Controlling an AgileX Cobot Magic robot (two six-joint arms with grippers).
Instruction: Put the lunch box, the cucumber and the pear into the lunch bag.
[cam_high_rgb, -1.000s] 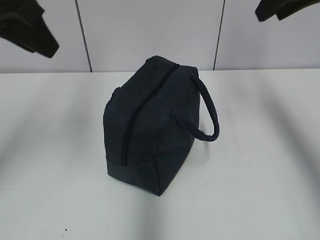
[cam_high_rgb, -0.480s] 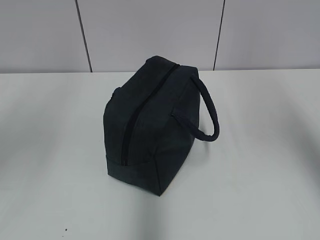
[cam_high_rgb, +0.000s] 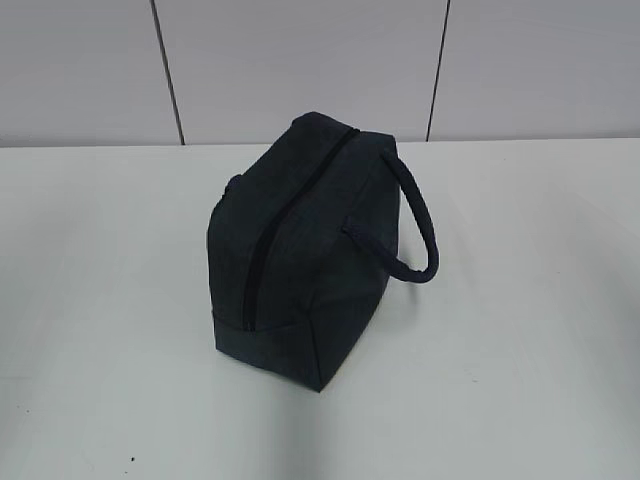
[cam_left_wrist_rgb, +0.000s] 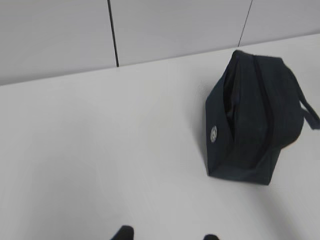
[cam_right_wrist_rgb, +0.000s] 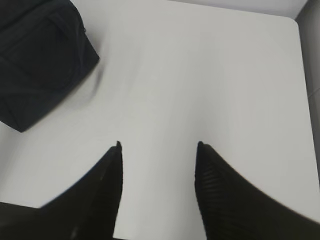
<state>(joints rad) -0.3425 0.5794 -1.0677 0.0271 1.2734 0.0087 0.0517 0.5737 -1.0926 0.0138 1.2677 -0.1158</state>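
The lunch bag (cam_high_rgb: 300, 250) stands alone on the white worktop (cam_high_rgb: 520, 300), near its middle in the exterior view, upright on its base with one narrow end toward the camera. Its dark zipper line (cam_high_rgb: 285, 215) runs along the top from the far end down the near end face, and it looks closed from this side. The padded loop handle (cam_high_rgb: 415, 225) arcs out from the bag's right flank. Neither pincer shows in the exterior view.

In the left wrist view the left pincer (cam_left_wrist_rgb: 167, 235) appears only as two dark tips at the bottom edge, set apart with bare worktop between them, so it is released and grasps nothing. The bag (cam_left_wrist_rgb: 255, 120) sits well apart from it, up and to the right, with a dark gap showing along the top near its left side. On the bag's left side there is a small round silvery emblem or ring (cam_left_wrist_rgb: 214, 133); it is too small to tell whether it carries any writing.

In the right wrist view the right pincer (cam_right_wrist_rgb: 157, 147) is partly open, its two black fingers (cam_right_wrist_rgb: 107, 185) empty over bare worktop. The bag (cam_right_wrist_rgb: 40, 60) lies in the upper left corner, well clear of the tips.

No readable brand or label shows anywhere.
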